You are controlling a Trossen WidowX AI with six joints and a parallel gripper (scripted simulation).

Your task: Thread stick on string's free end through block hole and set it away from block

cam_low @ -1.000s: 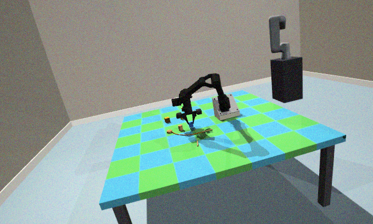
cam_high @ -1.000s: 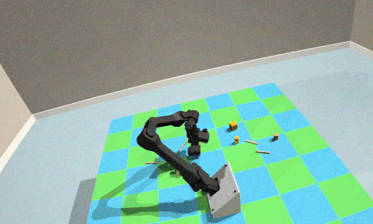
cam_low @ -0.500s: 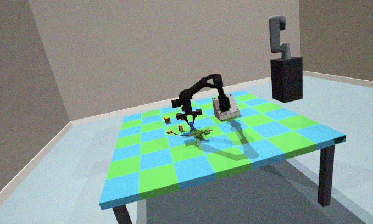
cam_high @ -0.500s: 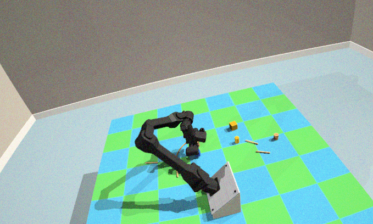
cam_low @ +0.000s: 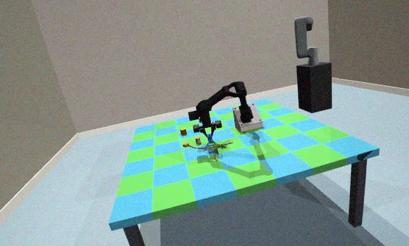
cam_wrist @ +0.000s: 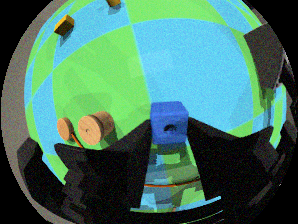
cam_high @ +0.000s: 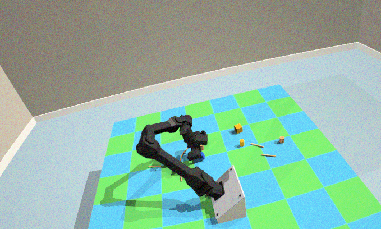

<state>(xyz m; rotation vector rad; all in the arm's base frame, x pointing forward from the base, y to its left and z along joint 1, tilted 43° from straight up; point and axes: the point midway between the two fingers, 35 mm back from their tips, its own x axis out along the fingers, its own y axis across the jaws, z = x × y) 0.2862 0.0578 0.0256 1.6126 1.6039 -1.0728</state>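
Observation:
My gripper (cam_high: 198, 156) (cam_low: 209, 134) (cam_wrist: 168, 122) is shut on the blue block (cam_high: 202, 155) (cam_low: 209, 137) (cam_wrist: 161, 112), with a finger on each side. The block seems held a little above the table; its round hole shows in the wrist view. The round wooden button (cam_low: 185, 144) (cam_wrist: 64, 129) lies beyond the block and is hidden in the top view. The orange string (cam_high: 181, 156) (cam_low: 202, 148) (cam_wrist: 172, 186) curves from it past the block, outside the hole. The stick (cam_high: 181, 178) (cam_low: 228, 143) at its far end lies nearer the arm base.
A wooden cylinder (cam_low: 197, 140) (cam_wrist: 92, 130) stands beside the button. A loose stick (cam_high: 154, 166) (cam_low: 216, 157) lies near the string. An orange cube (cam_high: 238, 128) (cam_low: 183, 131) (cam_wrist: 64, 25), a yellow cylinder (cam_high: 241, 142), two more sticks (cam_high: 256, 145) (cam_high: 268, 155) and a small tan piece (cam_high: 281, 139) stand farther off.

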